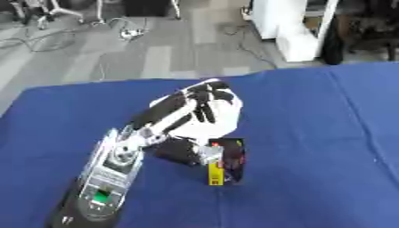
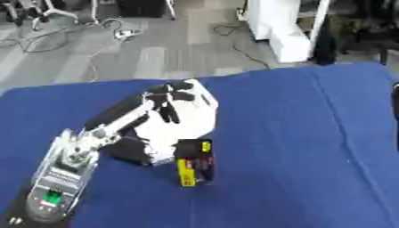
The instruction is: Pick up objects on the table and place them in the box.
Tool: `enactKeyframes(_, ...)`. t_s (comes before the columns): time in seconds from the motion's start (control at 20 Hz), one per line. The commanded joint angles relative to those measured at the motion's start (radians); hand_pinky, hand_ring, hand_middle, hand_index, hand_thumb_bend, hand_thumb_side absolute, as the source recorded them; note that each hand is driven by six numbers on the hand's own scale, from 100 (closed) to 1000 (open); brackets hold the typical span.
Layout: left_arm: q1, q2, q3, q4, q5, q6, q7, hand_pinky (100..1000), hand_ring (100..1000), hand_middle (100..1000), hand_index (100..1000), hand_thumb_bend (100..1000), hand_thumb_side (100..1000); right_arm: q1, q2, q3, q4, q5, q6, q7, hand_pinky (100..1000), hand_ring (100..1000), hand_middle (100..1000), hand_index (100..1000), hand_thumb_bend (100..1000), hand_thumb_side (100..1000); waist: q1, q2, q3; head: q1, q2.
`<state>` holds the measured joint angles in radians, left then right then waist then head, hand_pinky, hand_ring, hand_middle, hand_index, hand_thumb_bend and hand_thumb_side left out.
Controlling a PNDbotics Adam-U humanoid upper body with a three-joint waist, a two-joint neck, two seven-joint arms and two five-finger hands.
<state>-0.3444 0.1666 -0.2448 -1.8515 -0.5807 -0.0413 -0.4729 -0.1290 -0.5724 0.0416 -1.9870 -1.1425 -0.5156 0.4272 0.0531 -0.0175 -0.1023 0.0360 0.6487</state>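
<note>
My left arm reaches in from the lower left, and my left hand hovers roughly level over the blue table, its dark fingers spread forward. I see nothing held in them. A black and yellow packet stands upright just below the hand in the picture. The dark block at the hand's near left corner is its thumb.
The table's far edge meets a grey floor with cables and a white cabinet. A dark sliver that I cannot make out cuts in at the right edge of the right eye view.
</note>
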Motion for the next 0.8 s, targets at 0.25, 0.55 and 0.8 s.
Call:
enactKeyframes(0.25,-0.015,0.002,0.006,-0.009,0.002,0.001,0.004,578,621,970,921,467,720,-0.008,-0.027,-0.012,-0.013,0.003,-0.002,0.005,166,285,247,377,100,1000,-0.003,-0.006,0.003,0.009,-0.008)
enactKeyframes(0.55,-0.015,0.002,0.005,-0.008,0.004,0.0,0.004,577,620,970,921,467,720,-0.008,-0.026,-0.012,-0.013,0.005,-0.001,0.005,165,285,247,377,100,1000,-0.003,-0.006,0.002,0.01,-0.007)
enactKeyframes(0.8,-0.029,0.003,0.007,0.008,-0.001,0.002,0.008,569,618,964,916,481,714,-0.004,-0.025,-0.012,-0.013,0.01,0.004,0.005,165,285,247,377,100,1000,-0.005,-0.009,-0.008,-0.007,-0.009)
